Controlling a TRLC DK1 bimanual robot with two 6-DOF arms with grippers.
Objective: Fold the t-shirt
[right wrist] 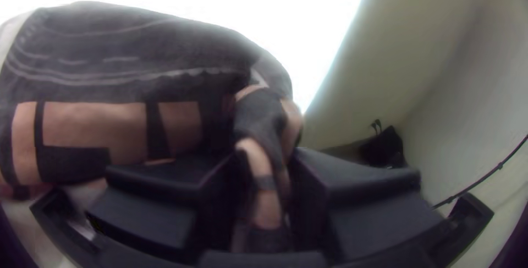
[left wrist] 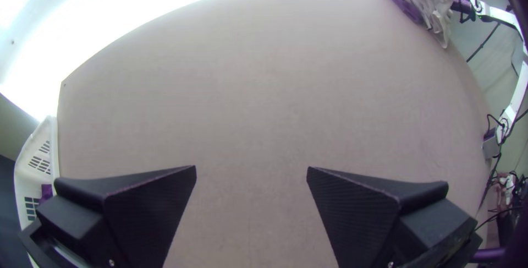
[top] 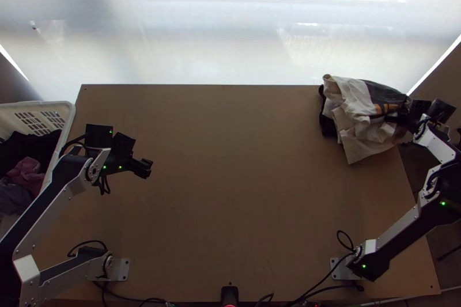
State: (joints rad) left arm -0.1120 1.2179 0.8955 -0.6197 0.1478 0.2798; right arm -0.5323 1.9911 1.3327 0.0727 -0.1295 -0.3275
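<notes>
Nearest, at the bottom centre of the top view, a small black device (top: 229,295) sits at the edge of the wooden table (top: 230,192). Higher, left of centre, the left gripper (top: 146,169) hangs over the wood, its two fingers spread wide with nothing between them. At the left edge, a white slatted basket (top: 68,112) holds dark and dusky-pink clothes (top: 27,173). Farther off, at the upper right, the t-shirt (top: 352,98) lies bunched on the table's far corner, pale folds beside a dark part with orange-brown patches. The right gripper (top: 396,117) is clamped on a dark, patterned fold at its right side. Beyond, brightness fills the top.
</notes>
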